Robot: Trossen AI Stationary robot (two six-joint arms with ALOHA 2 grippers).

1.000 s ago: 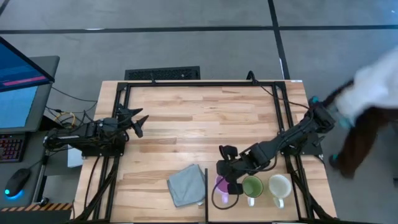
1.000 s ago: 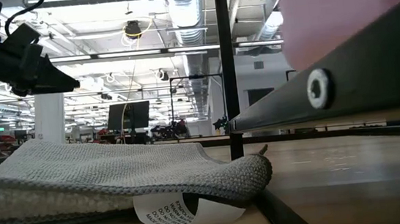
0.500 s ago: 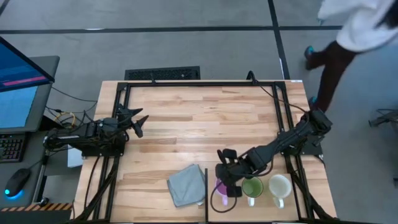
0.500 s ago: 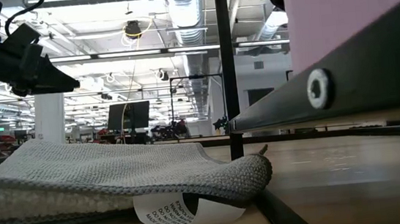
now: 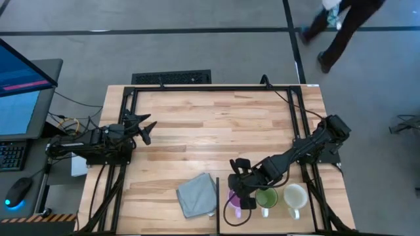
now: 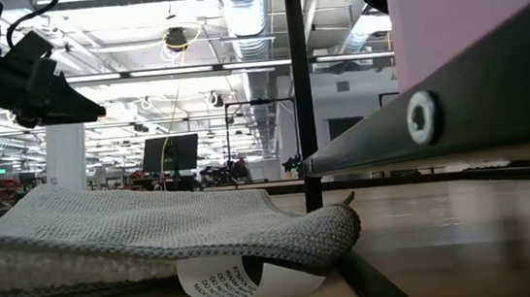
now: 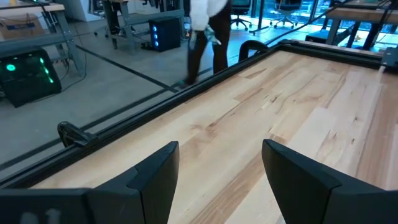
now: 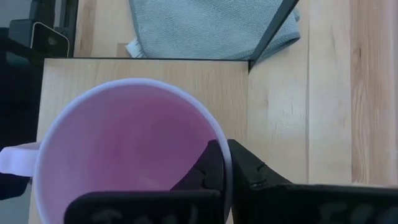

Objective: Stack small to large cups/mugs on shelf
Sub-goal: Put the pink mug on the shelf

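Observation:
The lilac-purple mug (image 8: 124, 149) is upright over the light shelf board (image 8: 149, 67) at the table's near edge. My right gripper (image 8: 225, 163) is shut on it. In the high view the purple mug (image 5: 231, 198) is beside the green mug (image 5: 266, 196), with the cream-white mug (image 5: 295, 195) farther right; both of those stand upright on their bases. In the low view only the purple mug's wall (image 6: 466, 2) shows above the shelf rail (image 6: 455, 101). My left gripper (image 5: 144, 128) waits open at the table's left side, touching nothing. My right gripper pinches the purple mug's rim (image 8: 219, 138), on the side away from its handle (image 8: 12, 158). One finger (image 8: 208, 169) is inside the cup and the other finger (image 8: 252, 175) outside. The fingers come from above, pointing down. The mug is upright; whether its base rests on the board is hidden.
A grey cloth (image 5: 197, 195) with a white label lies folded just left of the shelf, near the table's near edge. A black frame post (image 6: 300, 87) stands between cloth and shelf. The table's middle (image 5: 216, 131) is bare wood. A person walks on the floor beyond the far right corner.
My right gripper has carried the purple mug a little toward the table's near edge, over the shelf, keeping it upright. The person beyond the table's right side has walked away toward the far side.

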